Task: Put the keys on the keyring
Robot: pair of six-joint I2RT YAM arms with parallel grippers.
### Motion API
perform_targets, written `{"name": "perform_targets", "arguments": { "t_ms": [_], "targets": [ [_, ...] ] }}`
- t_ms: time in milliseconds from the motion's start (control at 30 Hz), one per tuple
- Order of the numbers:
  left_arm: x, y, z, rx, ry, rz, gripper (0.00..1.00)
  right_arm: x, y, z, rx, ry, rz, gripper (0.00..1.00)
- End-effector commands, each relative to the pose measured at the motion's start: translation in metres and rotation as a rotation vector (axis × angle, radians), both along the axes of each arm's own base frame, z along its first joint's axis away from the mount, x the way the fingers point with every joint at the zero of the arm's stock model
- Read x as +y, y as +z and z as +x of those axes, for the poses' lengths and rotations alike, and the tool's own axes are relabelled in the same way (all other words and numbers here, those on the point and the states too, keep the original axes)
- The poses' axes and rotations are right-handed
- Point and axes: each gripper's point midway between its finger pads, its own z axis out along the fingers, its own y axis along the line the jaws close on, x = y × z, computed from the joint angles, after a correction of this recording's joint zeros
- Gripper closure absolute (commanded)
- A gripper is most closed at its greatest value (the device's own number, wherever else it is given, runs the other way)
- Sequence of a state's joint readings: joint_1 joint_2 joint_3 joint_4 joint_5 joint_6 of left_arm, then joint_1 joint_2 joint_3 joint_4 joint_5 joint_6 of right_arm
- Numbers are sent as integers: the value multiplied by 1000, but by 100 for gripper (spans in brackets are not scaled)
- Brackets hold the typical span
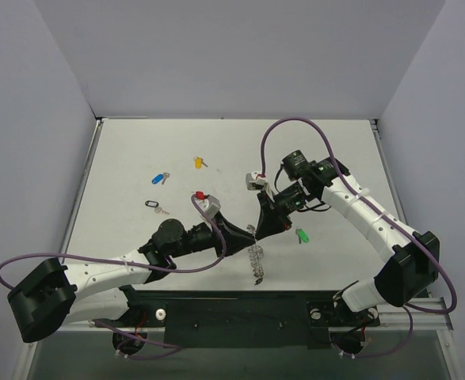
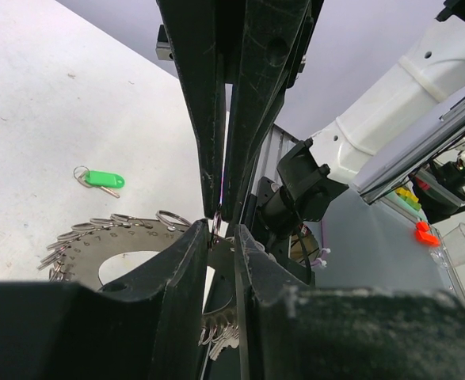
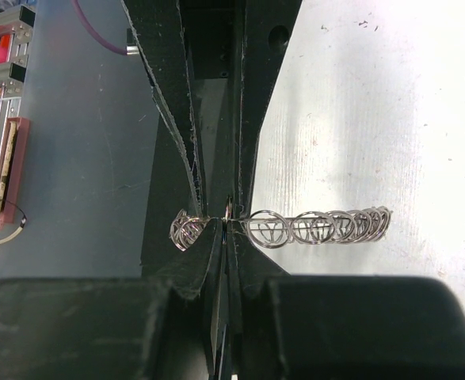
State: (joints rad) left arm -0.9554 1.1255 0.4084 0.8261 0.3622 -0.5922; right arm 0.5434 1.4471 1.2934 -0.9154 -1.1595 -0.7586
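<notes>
**Two-arm hold on the keyring.** The keyring point(image 1: 256, 257) is held on edge close to the middle of the desk's point(image 1: 335, 158) near edge. The right gripper point(image 3: 226, 225) is fully closed, its fingers pinching the hoop's rim among the wire loops. The left gripper point(image 2: 221, 231) meets it from the opposite side. Its fingers stand a little apart and straddle one loop at the same spot; whether the pads touch the wire cannot be told. Nor can it be told whether the hoop's lower rim rests on the desk.

The keys lie loose on the desk. The green-headed key point(image 1: 302, 236) is just right of the fingers. The black-headed key point(image 1: 154, 206), blue-headed key point(image 1: 161, 178) and yellow-headed key point(image 1: 200, 162) are in the left half, well apart from the hoop.

**Handling, as judged.**
- **Hoop:** it appears thin, stiff, light and probably slick, so it may pivot in a single pinch. The best hold is on the flat plate just inside the loops, leaving the target loop free.
- **Loops:** they look like fine springy wire that bends easily.
- **Keys:** each is tiny and lies flat. The plastic head offers the broadest, least slippery grip, and holding the green one there leaves its small ring exposed for threading.
</notes>
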Motion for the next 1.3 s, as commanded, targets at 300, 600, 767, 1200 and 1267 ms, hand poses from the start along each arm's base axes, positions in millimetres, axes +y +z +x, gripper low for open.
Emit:
{"name": "perform_targets", "arguments": {
  "t_ms": [300,600,767,1200,1267],
  "targets": [
    [2,8,-1,-20,3,-32,72,2,18,-6,-5,8,74,100],
    [1,12,-1,-25,-2,-45,87,2,17,-6,-3,9,75,100],
    [2,16,1,-29,14,-62,83,2,16,-6,1,7,73,100],
    [7,14,5,-22,49,-69,100,3,17,-7,2,8,73,100],
    [10,12,4,-30,56,-61,100,2,20,-7,2,4,81,100]
  ]
}}
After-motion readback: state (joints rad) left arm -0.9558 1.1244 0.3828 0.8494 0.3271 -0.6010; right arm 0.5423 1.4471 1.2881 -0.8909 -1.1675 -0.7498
